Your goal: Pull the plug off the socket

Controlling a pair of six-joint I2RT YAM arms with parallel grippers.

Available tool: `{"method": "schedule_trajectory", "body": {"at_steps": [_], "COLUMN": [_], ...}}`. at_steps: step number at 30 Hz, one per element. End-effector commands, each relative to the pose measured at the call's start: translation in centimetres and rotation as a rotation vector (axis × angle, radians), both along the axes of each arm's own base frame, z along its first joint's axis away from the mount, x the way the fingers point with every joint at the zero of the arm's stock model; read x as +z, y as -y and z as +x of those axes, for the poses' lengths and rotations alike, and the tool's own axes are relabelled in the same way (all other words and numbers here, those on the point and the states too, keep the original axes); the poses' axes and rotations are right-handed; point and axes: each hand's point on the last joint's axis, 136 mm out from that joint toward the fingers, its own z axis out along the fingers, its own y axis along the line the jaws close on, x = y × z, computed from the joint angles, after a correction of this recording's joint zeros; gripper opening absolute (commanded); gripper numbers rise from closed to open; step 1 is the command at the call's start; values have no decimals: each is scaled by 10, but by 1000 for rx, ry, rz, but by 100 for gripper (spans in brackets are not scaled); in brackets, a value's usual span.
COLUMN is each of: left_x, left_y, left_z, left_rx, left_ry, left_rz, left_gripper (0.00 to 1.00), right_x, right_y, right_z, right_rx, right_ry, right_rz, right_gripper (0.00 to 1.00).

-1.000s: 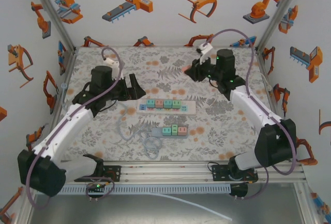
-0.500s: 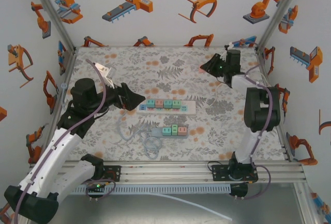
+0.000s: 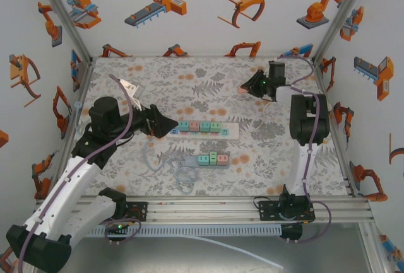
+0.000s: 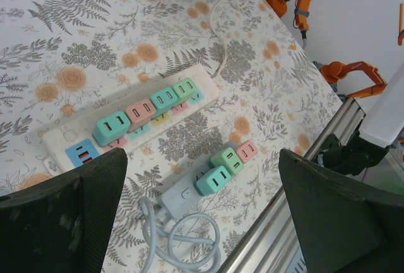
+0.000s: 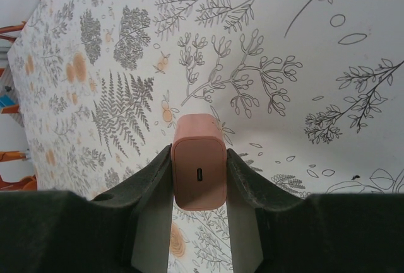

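Right gripper (image 5: 199, 181) clenched on the pink block plug (image 5: 199, 171), well apart from the long white power strip (image 3: 232, 132): 1 pull judged done. Left gripper (image 3: 165, 125) released at the strip's left end; 4 coloured plugs (image 3: 199, 126) sit in it

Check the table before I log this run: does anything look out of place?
A pink plug is clamped in the right pincer, far from the long strip. The cord of the short strip lies loosely tangled.

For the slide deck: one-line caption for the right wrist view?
Right gripper shut on a pink plug, held over the floral table.
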Motion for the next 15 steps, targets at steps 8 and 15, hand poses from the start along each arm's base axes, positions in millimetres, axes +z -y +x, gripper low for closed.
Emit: {"method": "schedule_trajectory", "body": {"at_steps": [8, 15], "left_x": [-1, -10], "left_y": [4, -2], "left_z": [6, 16], "left_rx": [-3, 63], "left_ry": [-2, -37], "left_rz": [12, 36], "left_gripper": [97, 97], "right_x": [-17, 7], "right_y": [9, 17], "right_z": [-14, -25], "right_rx": [-34, -59], "right_ry": [-87, -79], "right_rz": [-61, -98], "right_gripper": [55, 58]}}
